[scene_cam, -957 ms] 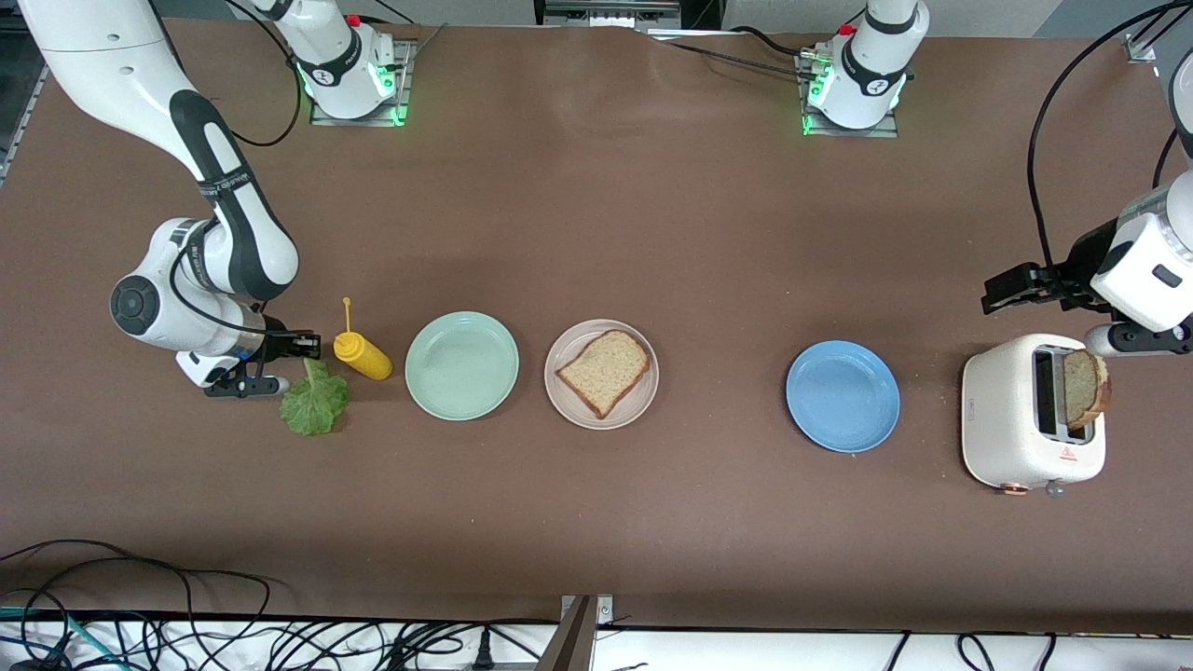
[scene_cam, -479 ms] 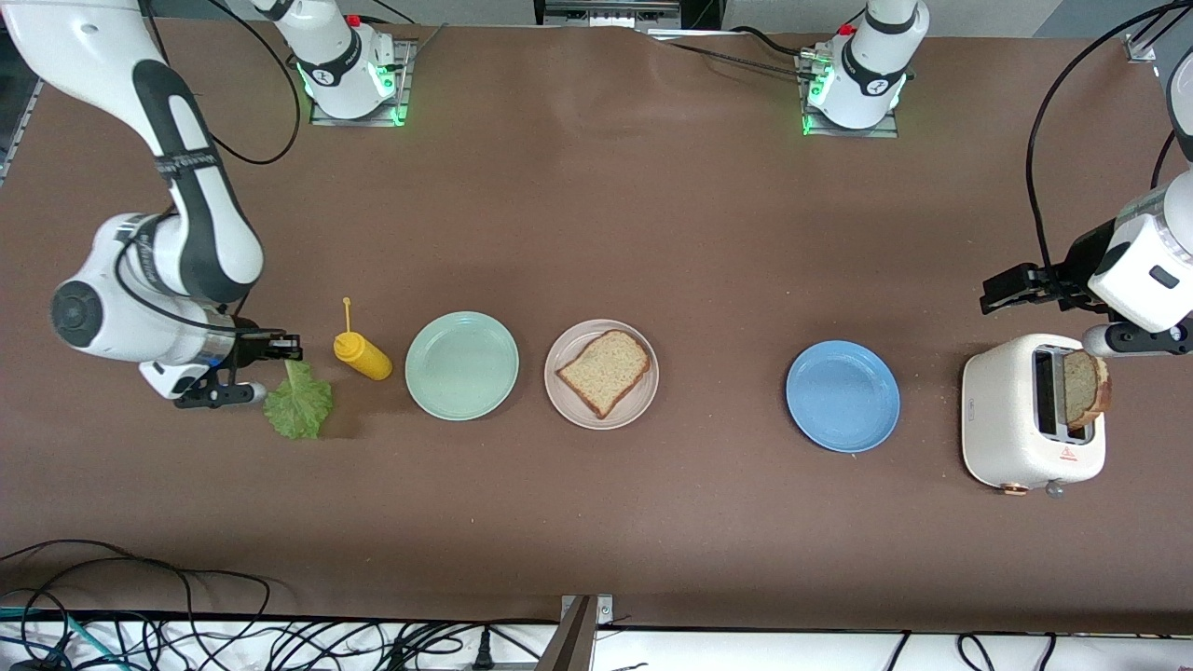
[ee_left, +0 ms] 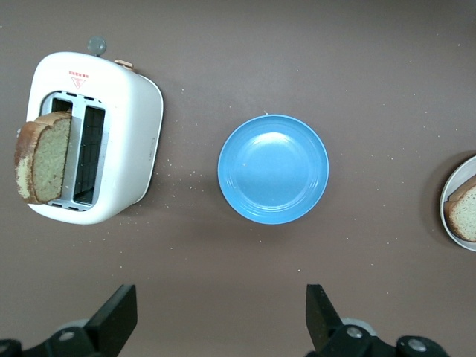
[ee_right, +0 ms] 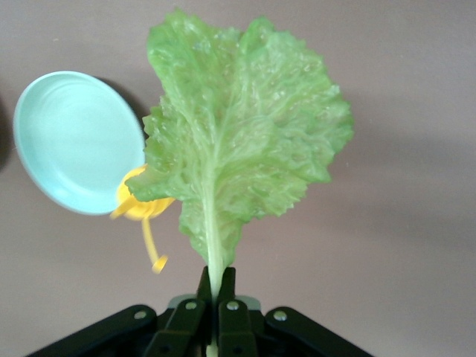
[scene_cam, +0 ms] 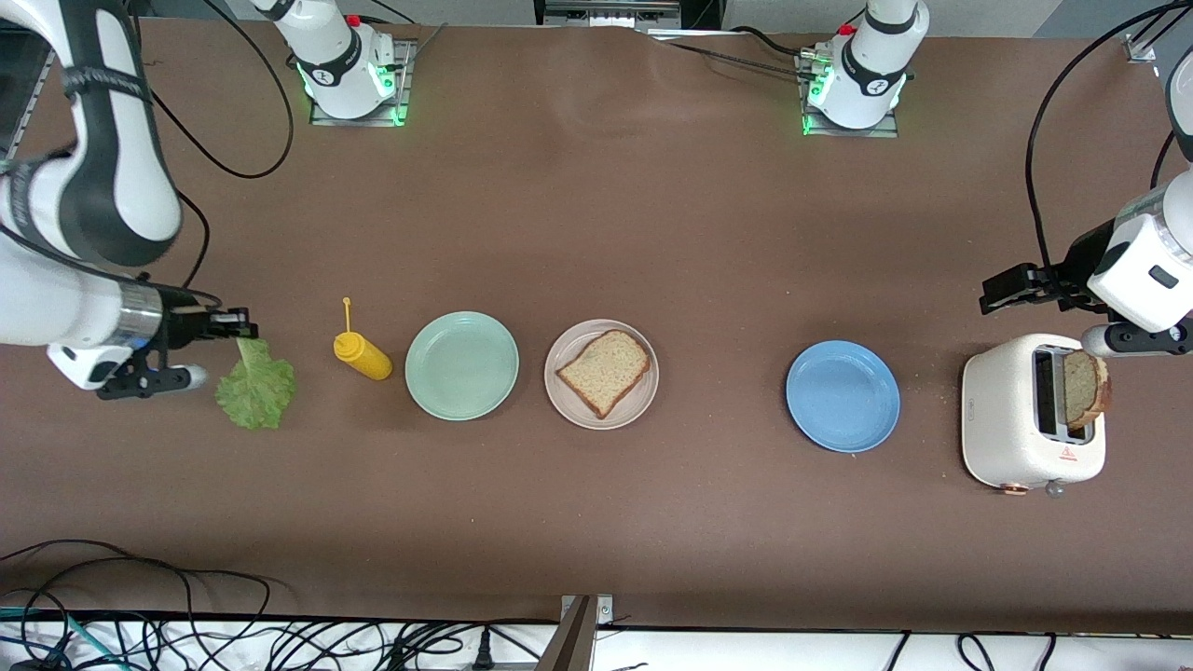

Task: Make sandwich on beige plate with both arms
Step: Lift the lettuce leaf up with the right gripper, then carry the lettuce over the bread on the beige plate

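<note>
A ruffled green lettuce leaf [scene_cam: 254, 393] [ee_right: 238, 141] hangs by its stem from my right gripper [scene_cam: 244, 328] [ee_right: 216, 279], which is shut on it above the table at the right arm's end, beside the yellow bottle. One wholegrain bread slice [scene_cam: 604, 373] lies on the beige plate [scene_cam: 570, 343] mid-table. A second slice [scene_cam: 1084, 387] [ee_left: 41, 156] stands up out of a slot of the white toaster [scene_cam: 1011, 419] [ee_left: 134, 149]. My left gripper [scene_cam: 990, 294] [ee_left: 221, 320] hovers open and empty over the table beside the toaster.
A yellow squeeze bottle [scene_cam: 363, 354] [ee_right: 137, 204] lies between the lettuce and a mint-green plate [scene_cam: 461, 365] [ee_right: 74, 141]. A blue plate [scene_cam: 843, 396] [ee_left: 273, 169] sits between the beige plate and the toaster. Cables run along the table edge nearest the front camera.
My right arm has carried the lettuce away from the yellow bottle toward its own end of the table, lifting it. The left arm has not moved.
</note>
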{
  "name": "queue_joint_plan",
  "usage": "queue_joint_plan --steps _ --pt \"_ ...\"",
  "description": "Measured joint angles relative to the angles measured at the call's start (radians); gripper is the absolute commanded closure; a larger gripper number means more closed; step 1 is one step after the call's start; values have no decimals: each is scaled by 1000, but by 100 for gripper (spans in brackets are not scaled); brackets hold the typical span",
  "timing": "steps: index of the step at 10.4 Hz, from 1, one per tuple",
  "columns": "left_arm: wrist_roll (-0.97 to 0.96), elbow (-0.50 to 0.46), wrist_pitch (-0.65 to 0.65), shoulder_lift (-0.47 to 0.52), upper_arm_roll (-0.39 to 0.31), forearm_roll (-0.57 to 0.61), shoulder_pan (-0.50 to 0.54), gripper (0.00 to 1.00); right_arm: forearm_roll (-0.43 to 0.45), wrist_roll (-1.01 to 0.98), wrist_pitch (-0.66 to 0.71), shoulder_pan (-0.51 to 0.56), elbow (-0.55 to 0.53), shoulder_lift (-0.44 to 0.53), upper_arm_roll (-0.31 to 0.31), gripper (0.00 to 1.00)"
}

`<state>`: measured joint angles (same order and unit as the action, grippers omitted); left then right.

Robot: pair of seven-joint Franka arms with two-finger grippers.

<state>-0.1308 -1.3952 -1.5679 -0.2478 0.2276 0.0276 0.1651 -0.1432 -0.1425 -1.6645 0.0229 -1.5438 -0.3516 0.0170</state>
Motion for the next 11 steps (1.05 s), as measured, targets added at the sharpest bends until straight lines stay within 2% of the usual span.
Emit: queue_joint_plan --steps 2,3,6,7,11 --pt "0 0 0 0 1 0 0 0 0 79 112 -2 54 39 14 100" --pt "0 0 0 0 1 0 0 0 -1 144 126 -4 59 54 44 100" --pt "0 0 0 -4 1 0 0 0 3 461 109 -33 59 59 221 100" --pt "0 0 0 -5 0 0 0 0 16 570 78 -69 59 57 262 100" --pt "0 -1 0 -7 0 0 0 0 65 947 -116 -293 54 8 283 100"
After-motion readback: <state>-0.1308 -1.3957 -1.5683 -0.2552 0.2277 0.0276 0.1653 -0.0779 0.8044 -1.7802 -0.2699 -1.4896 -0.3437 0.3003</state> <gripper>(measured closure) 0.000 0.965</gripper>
